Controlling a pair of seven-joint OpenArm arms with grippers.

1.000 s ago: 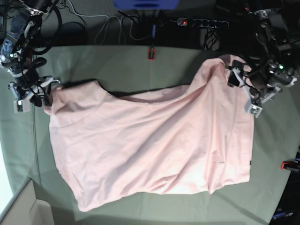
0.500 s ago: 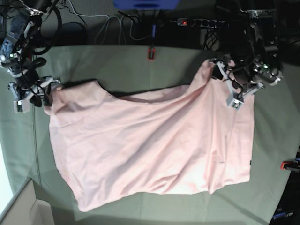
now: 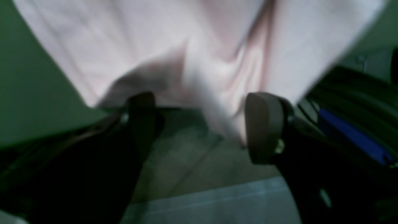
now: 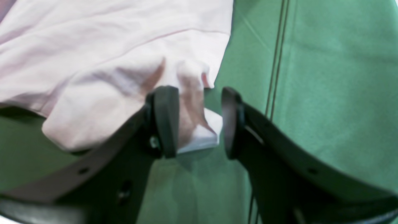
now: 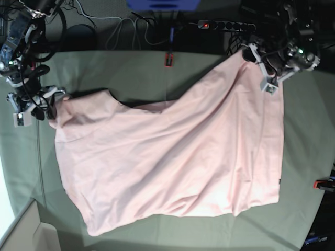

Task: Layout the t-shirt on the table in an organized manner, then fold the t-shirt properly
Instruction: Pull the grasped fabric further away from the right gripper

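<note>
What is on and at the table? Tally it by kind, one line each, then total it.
T-shirt: 1
Robot hand: 2, left hand, right hand
Red clamp: 2, second
Table: 1
Total: 6

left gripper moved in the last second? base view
Yes. The left gripper has travelled up the base view and toward the table's far edge, dragging the t-shirt corner with it.

The table [image 5: 141,73] has a grey-green cloth cover; the pink t-shirt [image 5: 172,157] lies spread on it, with wrinkles.
</note>
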